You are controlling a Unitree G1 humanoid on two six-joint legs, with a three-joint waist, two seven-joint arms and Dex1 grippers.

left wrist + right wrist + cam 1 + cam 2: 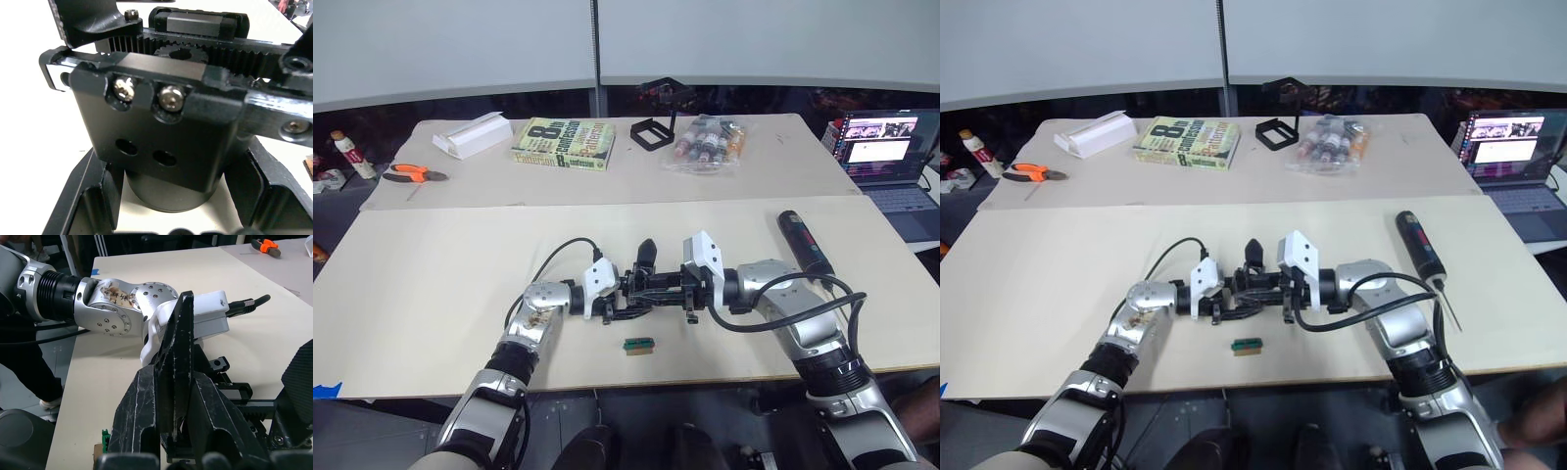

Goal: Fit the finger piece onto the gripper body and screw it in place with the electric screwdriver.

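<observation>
left tool (619, 299) gripping gripper body (166, 142), right tool (178, 431) apparently clamping finger piece (177, 362)

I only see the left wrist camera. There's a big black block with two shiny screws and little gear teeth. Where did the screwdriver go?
Observer: The long black pen-shaped electric screwdriver is lying untouched on the pale tabletop, beside the robot's right arm.
Operator: And where's the little pointy piece?
Observer: The small black plastic wedge, the finger piece, is pinched between the fingers of the right gripper. It's right up against your block, which is the black gripper body.
Operator: Is anything else close by?
Observer: A tiny green block lies on the table, just on the robot's side of the gripper body.
</observation>
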